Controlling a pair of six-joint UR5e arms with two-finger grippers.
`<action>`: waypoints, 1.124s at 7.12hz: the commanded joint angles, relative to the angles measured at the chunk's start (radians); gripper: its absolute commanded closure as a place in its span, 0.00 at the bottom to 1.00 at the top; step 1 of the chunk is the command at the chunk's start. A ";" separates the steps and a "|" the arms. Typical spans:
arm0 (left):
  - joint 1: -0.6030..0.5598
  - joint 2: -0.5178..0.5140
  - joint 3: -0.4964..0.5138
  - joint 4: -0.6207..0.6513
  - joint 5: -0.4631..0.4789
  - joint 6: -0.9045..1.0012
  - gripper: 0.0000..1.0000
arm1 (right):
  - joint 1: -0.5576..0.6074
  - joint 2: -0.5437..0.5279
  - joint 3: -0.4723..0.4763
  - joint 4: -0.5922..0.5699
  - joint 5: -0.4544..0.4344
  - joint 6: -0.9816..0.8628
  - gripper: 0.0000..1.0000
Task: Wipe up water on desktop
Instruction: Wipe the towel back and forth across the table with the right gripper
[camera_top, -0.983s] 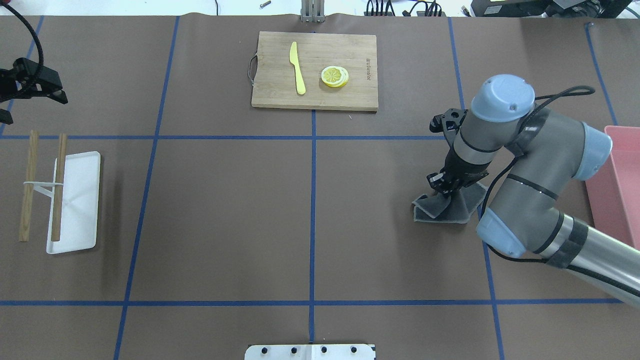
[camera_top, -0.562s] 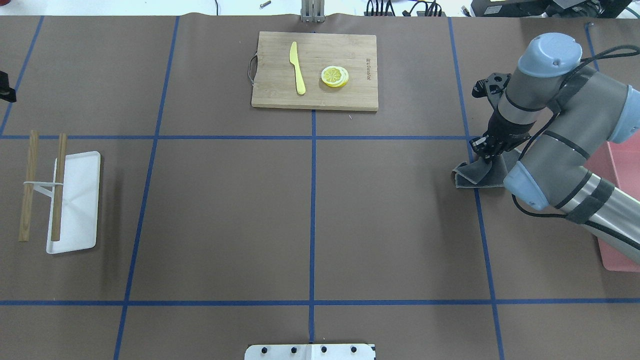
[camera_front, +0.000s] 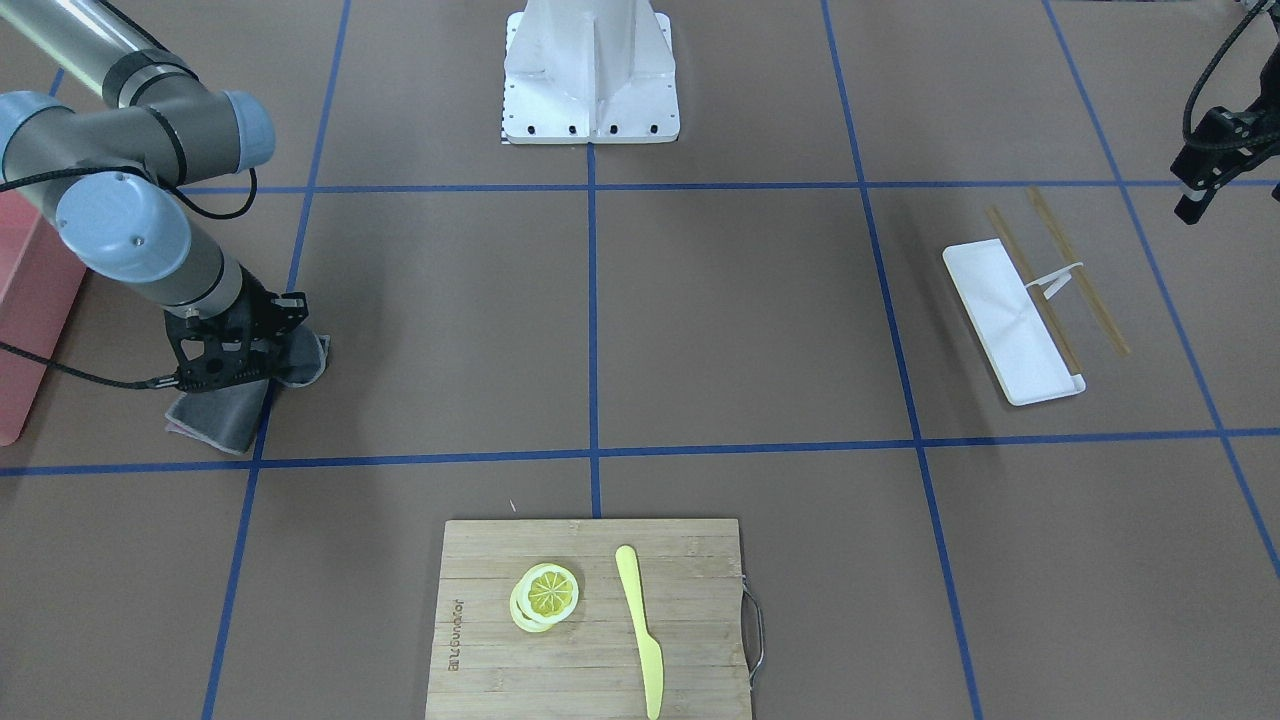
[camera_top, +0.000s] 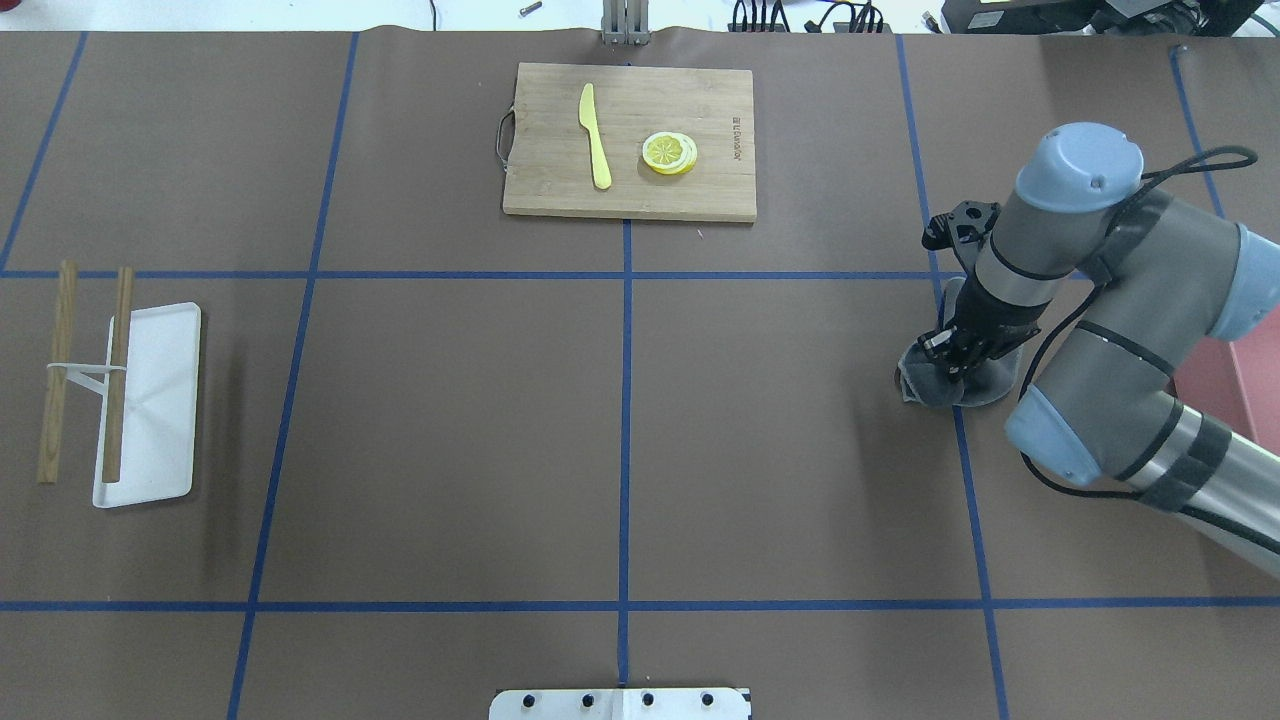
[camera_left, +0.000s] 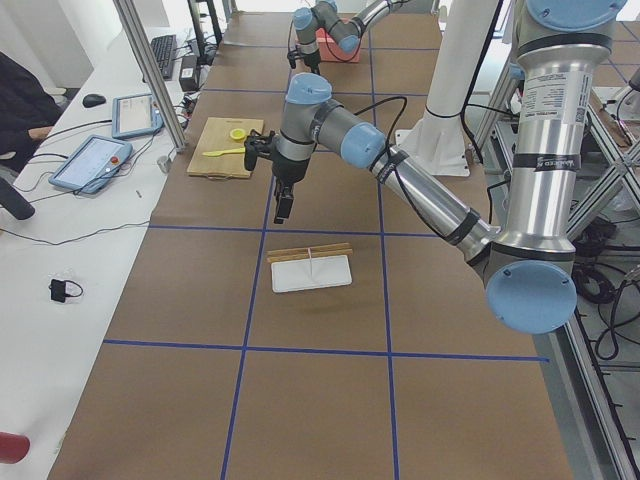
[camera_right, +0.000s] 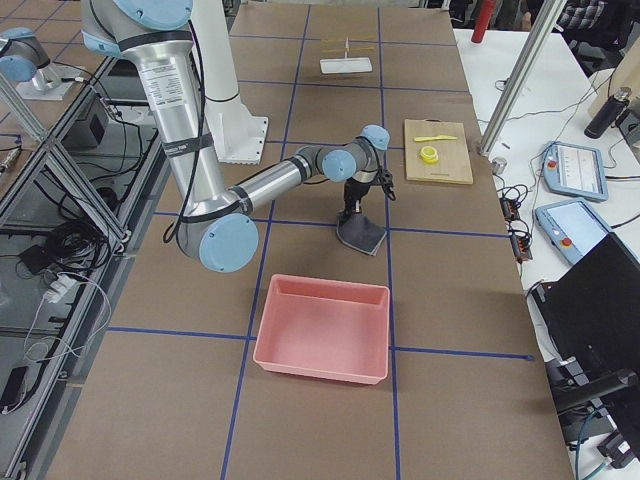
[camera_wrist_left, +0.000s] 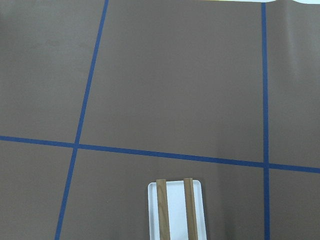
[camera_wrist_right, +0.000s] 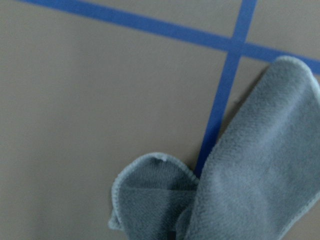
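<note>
The desktop (camera_top: 450, 400) is matte brown, crossed by blue tape lines. I see no water on it. My right gripper (camera_top: 945, 355) is shut on a grey cloth (camera_top: 935, 385) and presses it onto the desktop at a blue tape line on the right. The cloth also shows in the front view (camera_front: 215, 415), bunched under the gripper (camera_front: 225, 355), and in the right wrist view (camera_wrist_right: 260, 175). My left gripper (camera_front: 1200, 190) hangs above the table's left end, beyond the white stand; it is open.
A bamboo cutting board (camera_top: 629, 190) with a yellow knife (camera_top: 595, 135) and lemon slices (camera_top: 669, 152) lies at the far middle. A white stand (camera_top: 150, 400) with two wooden bars is at the left. A pink bin (camera_right: 322, 328) stands at the right end.
My right gripper dragged the cloth away from the robot and to the right, then back toward the robot. My left gripper moved out of the overhead view.
</note>
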 joint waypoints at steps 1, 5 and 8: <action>-0.046 -0.012 0.049 -0.004 -0.001 0.050 0.02 | -0.164 -0.065 0.136 0.007 -0.002 0.190 1.00; -0.098 -0.017 0.094 -0.007 -0.021 0.149 0.02 | -0.338 -0.145 0.290 0.011 -0.017 0.389 1.00; -0.097 -0.026 0.095 -0.007 -0.039 0.149 0.02 | -0.247 -0.122 0.214 0.011 -0.023 0.305 1.00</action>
